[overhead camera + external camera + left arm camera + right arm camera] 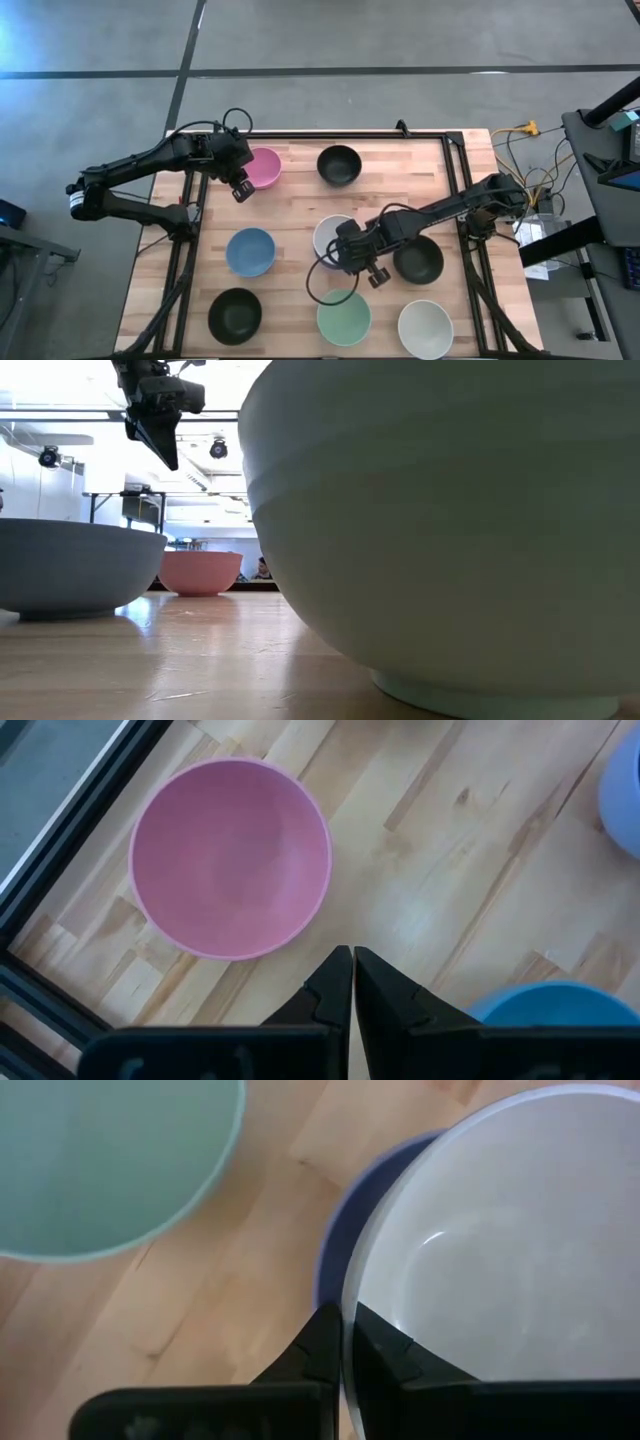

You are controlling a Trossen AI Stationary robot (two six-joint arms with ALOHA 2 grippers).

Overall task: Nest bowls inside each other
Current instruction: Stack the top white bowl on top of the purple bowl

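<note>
My right gripper [338,256] is shut on a white bowl [500,1230] that sits over a lavender bowl [335,1245] at the table's middle. My left gripper [240,188] is shut and empty, raised above the table beside the pink bowl [264,167]. It shows in the low view [166,455] hanging well above the wood. The pink bowl [230,855] stands on its base at the far left. A blue bowl [250,252], a mint bowl [344,317], another white bowl [425,330] and three black bowls stand singly on the table. My right gripper pinches the white bowl's rim [347,1305], one finger inside the bowl and one outside. The fingers come from above, slanting down. The bowl stands mouth up over the lavender bowl, shifted to one side of it. Whether it rests in the lavender bowl, I cannot tell.
Black bowls stand at the far middle [339,165], near left [235,315] and right of centre [418,260], close under my right arm. The mint bowl [450,530] fills the low view's front. Bare wood lies between the pink, blue and far black bowls.
</note>
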